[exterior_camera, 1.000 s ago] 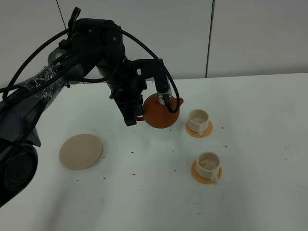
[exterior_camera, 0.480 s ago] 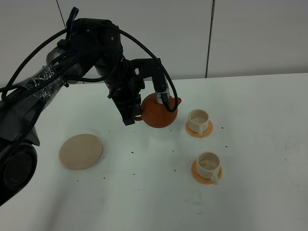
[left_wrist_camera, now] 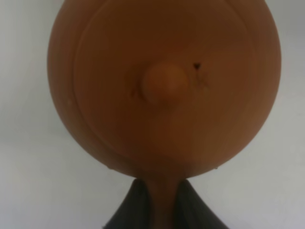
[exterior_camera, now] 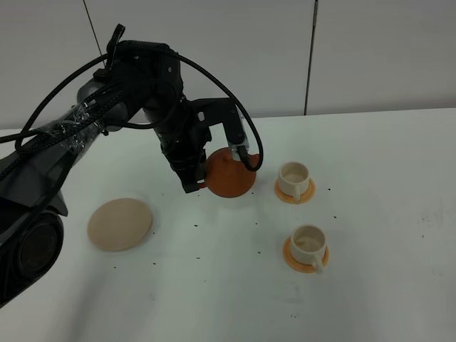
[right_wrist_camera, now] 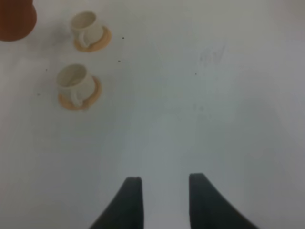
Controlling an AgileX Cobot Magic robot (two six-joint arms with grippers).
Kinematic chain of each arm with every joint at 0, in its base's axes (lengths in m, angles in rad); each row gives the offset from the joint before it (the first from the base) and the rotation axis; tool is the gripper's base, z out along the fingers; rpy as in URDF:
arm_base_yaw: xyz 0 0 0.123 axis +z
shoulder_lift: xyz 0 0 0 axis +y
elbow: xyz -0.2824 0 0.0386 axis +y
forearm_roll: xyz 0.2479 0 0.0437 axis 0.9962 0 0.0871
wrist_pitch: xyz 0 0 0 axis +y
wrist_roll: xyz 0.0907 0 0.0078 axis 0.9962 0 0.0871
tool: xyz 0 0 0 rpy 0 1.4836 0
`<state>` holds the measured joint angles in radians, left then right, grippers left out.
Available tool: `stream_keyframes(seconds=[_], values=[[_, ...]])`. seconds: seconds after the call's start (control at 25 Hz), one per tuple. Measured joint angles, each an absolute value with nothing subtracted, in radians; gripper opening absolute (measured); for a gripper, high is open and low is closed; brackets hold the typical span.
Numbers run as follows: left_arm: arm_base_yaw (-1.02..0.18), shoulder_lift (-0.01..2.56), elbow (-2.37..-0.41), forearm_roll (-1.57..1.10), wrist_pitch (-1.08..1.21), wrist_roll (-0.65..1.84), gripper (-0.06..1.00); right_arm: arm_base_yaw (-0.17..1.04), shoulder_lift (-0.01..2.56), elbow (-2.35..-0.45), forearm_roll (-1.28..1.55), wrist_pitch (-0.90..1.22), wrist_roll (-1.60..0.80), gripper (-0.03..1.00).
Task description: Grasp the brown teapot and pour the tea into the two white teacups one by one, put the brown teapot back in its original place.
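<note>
Here, the brown teapot [exterior_camera: 229, 174] is gripped by the left hand [left_wrist_camera: 162, 212].
Its handle is clamped there, near the far white teacup [exterior_camera: 293, 175] on the worktop [exterior_camera: 385, 178]. A black cable [exterior_camera: 251, 151] is draped across it, seemingly hiding the spout. The beige plate [exterior_camera: 120, 224] lies well apart, and the right hand [right_wrist_camera: 164, 200] is held wide.

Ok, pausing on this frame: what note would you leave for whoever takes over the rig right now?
Left gripper: jaws shut on the handle of the brown teapot, held up, short of the far teacup.
Right gripper: open, empty, over the table.
Far teacup and near teacup stand on orange saucers; no tea can be made out in either.
Beige plate bare.
Left: pour into both cups, return the pot to the plate.
</note>
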<state>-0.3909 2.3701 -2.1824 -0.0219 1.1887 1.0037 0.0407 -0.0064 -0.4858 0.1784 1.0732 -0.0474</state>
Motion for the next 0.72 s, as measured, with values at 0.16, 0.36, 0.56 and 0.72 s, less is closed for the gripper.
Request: stream_keyframes(seconds=[0.16, 0.36, 0.56, 0.72], values=[[-0.388, 2.37, -2.188, -0.014, 1.189, 0.987, 0.17, 0.041, -0.006, -0.486, 0.178, 1.073, -0.047, 0.24], [-0.386, 2.37, -2.191, -0.014, 1.189, 0.983, 0.17, 0.041, -0.006, -0.486, 0.178, 1.073, -0.047, 0.24], [-0.381, 2.37, -2.191, -0.011, 1.189, 0.979, 0.17, 0.041, -0.006, -0.486, 0.178, 1.073, -0.047, 0.24], [-0.381, 2.37, -2.191, 0.0, 1.189, 0.977, 0.17, 0.041, -0.006, -0.486, 0.178, 1.073, -0.047, 0.24]])
